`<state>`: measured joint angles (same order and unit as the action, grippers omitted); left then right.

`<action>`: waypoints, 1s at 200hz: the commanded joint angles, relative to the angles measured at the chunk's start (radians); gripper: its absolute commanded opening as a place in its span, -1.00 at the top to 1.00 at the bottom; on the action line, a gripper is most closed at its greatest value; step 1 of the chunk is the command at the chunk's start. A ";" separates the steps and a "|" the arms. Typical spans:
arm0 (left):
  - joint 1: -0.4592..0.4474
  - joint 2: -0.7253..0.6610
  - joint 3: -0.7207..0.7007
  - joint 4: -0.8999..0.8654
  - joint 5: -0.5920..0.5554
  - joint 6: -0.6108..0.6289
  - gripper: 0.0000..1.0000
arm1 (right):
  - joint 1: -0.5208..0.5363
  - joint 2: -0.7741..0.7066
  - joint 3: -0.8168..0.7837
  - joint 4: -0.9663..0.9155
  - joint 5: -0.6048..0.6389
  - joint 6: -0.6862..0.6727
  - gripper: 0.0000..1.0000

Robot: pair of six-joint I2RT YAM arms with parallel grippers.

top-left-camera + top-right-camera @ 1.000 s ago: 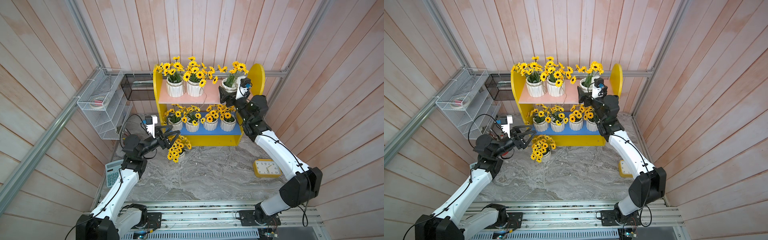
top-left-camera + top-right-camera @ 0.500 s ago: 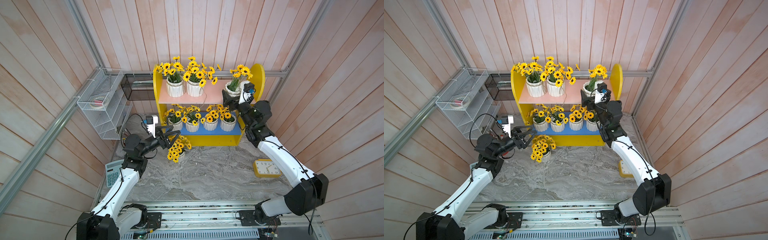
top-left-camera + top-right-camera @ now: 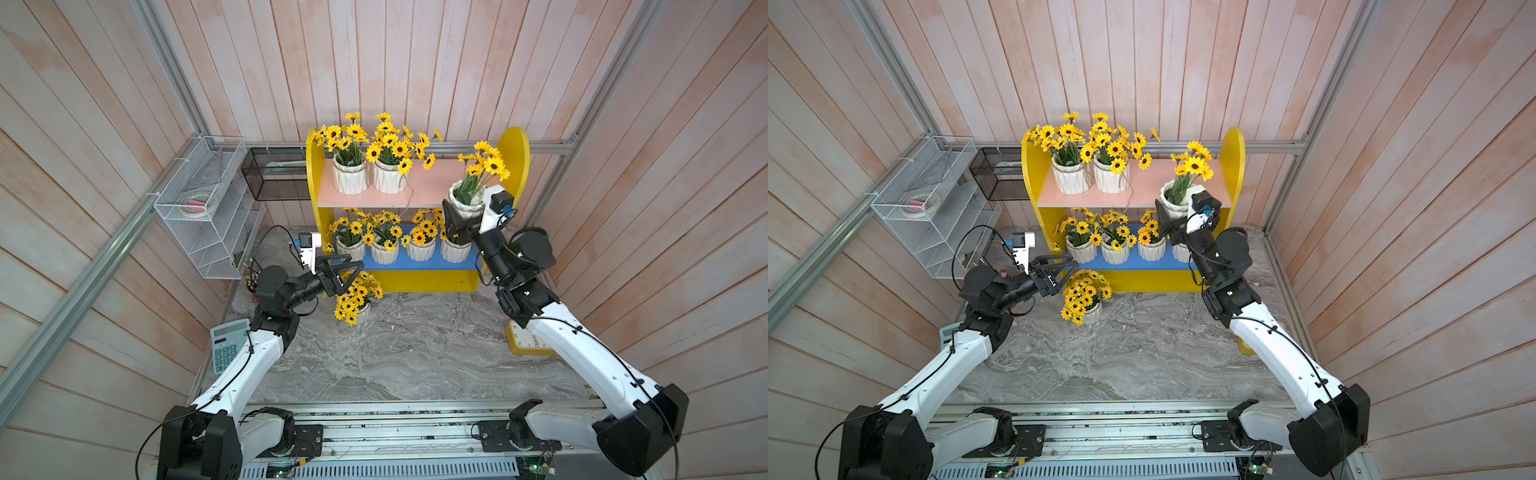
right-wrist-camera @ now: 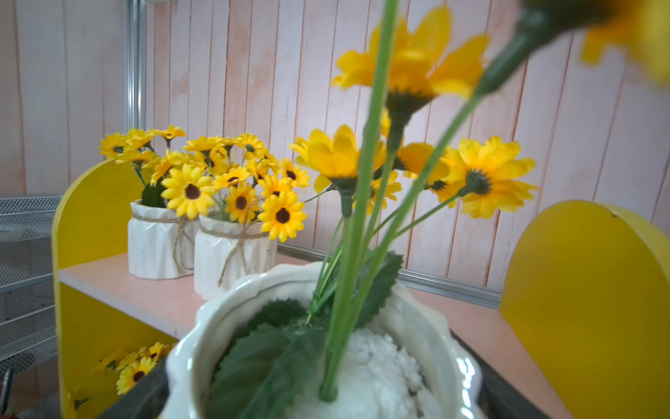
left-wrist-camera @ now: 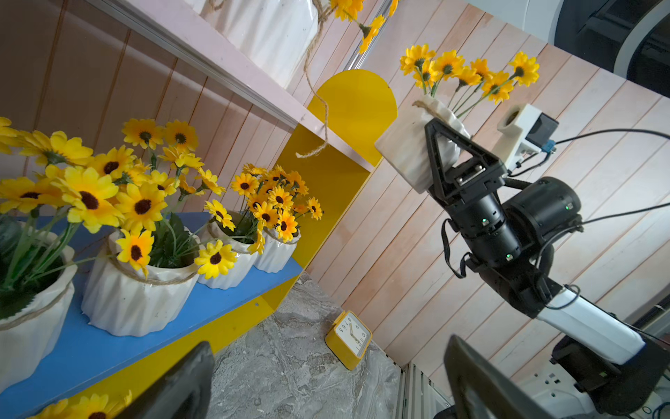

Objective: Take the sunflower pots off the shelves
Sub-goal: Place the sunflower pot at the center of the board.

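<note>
Your right fingers [image 3: 454,222] are closed around one sunflower pot [image 3: 465,198]. One finger is on each side of its white body. The pot is up in the air, just past the front right corner of the pink board [image 3: 428,183]. It leans a little, and its flowers point up and back toward the yellow side panel [image 3: 513,149].

Your left fingers [image 5: 478,384] are wide open and hold nothing. They hang just above another sunflower pot on the counter [image 3: 363,313]. That one stands in front of the shelves, near their left end.

Two more pots [image 3: 350,178] [image 3: 388,176] stand side by side at the left end of the pink board. A bit of twine hangs down from the second one, over the front edge of the board.

Four pots sit in a row on the blue board [image 3: 415,264] below. Your right arm hides part of the last one in the row.

A yellow clock [image 3: 528,343] lies on the counter [image 3: 415,353] by the right wall. A calculator [image 3: 224,345] lies by the left wall.
</note>
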<state>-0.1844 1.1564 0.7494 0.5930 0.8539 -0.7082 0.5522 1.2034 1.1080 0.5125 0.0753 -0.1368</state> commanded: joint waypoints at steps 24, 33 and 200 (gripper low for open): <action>-0.024 0.009 0.004 -0.027 -0.022 0.035 -1.00 | 0.197 -0.178 -0.233 0.200 0.182 -0.121 1.00; -0.029 0.013 0.001 -0.030 -0.029 0.037 -1.00 | 0.220 -0.207 -0.282 0.216 0.193 -0.121 1.00; -0.044 -0.020 -0.005 -0.103 -0.132 0.137 -1.00 | 0.359 0.264 -0.845 1.189 0.312 0.015 1.00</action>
<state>-0.2256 1.1610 0.7498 0.5079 0.7425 -0.6037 0.8967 1.3415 0.2401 1.3331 0.3576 -0.1471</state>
